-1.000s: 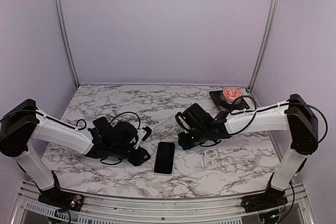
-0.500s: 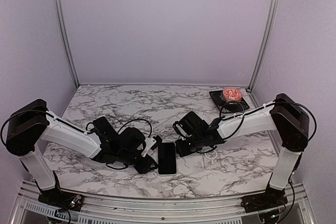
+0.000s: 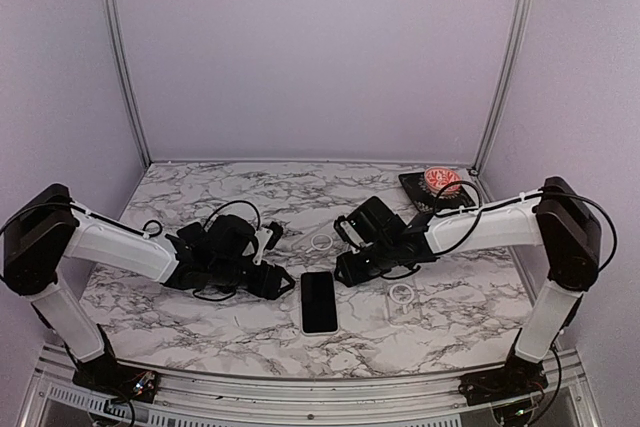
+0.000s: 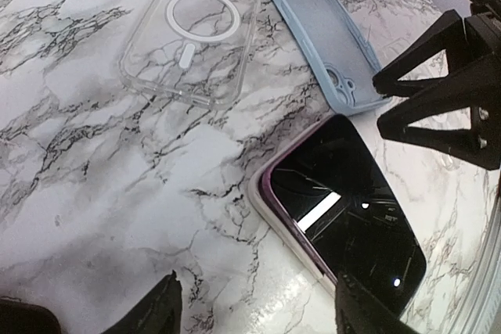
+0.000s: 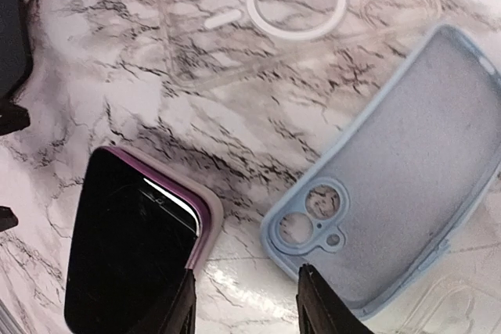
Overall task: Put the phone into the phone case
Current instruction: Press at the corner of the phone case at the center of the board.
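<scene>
The phone point(image 3: 319, 301) lies screen-up on the marble table point(image 3: 200, 197), low in the centre of the top view. The pale rim of a phone case point(image 5: 211, 213) wraps its purple edge. The left gripper point(image 4: 257, 299) is wide open and empty, with the phone just ahead of its 2 fingers. The right gripper point(image 5: 246, 279) is partly open and also empty, above the gap between the phone and a blue case point(image 5: 399, 185). I cannot tell whether every corner is seated. A low finger could drag the phone or pry an unseated edge out of the rim.
</scene>
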Tool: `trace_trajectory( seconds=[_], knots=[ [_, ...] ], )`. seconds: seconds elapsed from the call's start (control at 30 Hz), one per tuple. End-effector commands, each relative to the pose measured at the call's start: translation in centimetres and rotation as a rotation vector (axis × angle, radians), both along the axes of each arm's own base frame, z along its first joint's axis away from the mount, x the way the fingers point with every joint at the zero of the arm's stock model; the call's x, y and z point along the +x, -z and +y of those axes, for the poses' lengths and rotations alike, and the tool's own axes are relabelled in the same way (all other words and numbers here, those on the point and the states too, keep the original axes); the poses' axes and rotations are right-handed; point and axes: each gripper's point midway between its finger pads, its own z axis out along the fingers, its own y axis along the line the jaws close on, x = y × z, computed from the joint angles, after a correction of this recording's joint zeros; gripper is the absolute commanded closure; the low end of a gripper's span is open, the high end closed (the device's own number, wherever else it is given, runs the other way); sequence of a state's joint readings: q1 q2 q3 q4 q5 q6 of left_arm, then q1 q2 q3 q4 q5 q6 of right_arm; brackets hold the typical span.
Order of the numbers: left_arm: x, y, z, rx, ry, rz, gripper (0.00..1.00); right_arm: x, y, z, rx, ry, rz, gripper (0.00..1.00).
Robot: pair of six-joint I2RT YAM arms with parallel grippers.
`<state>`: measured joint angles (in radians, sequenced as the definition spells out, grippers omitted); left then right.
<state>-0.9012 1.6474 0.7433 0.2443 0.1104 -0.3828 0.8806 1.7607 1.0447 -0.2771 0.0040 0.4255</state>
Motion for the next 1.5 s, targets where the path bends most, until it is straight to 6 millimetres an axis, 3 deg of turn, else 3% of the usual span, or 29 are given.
trace_trajectory(
  seconds=[0.0, 0.07, 0.23, 0.3, 0.53, 0.73, 0.9, 1.07, 1.2, 1.33, 1.47],
  knots=[
    [0.8, -1.8, -2.4, -0.125, -0.013, 0.061, 0.28, 0.3, -1.7, 2.0, 0.069, -0.044, 0.001, 0.58],
    [1.0, -1.1, -2.5, -0.110, -0.017, 0.072, 0.29, 0.2, -1.7, 2.3, 0.087, -0.050, 0.006, 0.66],
    [0.6, 0.4, -3.4, -0.104, 0.013, 0.134, 0.57, -0.5, -1.4, 3.3, 0.105, -0.086, 0.025, 0.81],
    [0.5, 0.7, -3.4, -0.099, 0.013, 0.140, 0.64, -1.0, -0.8, 3.5, 0.094, -0.096, 0.037, 0.85],
    [-0.2, 2.1, -3.3, -0.045, 0.042, 0.167, 0.68, -2.0, 1.2, 3.3, 0.072, -0.095, 0.078, 0.95],
    [-2.3, 6.6, -1.6, 0.167, 0.080, 0.272, 0.72, -2.9, 3.2, 2.8, 0.019, -0.091, 0.112, 0.99],
    [-5.3, 9.4, 1.2, 0.292, 0.109, 0.366, 0.72, -3.7, 3.9, 1.7, -0.072, -0.077, 0.107, 0.99],
    [-6.6, 12.1, 3.7, 0.402, 0.106, 0.415, 0.73, -4.4, 5.7, 2.0, -0.123, -0.083, 0.136, 0.99],
    [-7.6, 14.1, 5.5, 0.492, 0.116, 0.448, 0.80, -4.4, 7.4, -0.2, -0.221, -0.029, 0.133, 1.00],
    [-8.0, 13.0, 4.5, 0.458, 0.166, 0.416, 0.80, -4.9, 7.0, -0.9, -0.231, -0.040, 0.133, 1.00],
    [-5.6, 7.6, -0.4, 0.286, 0.240, 0.330, 0.76, -3.0, 2.4, 1.5, -0.173, -0.078, 0.052, 0.96]
  ],
)
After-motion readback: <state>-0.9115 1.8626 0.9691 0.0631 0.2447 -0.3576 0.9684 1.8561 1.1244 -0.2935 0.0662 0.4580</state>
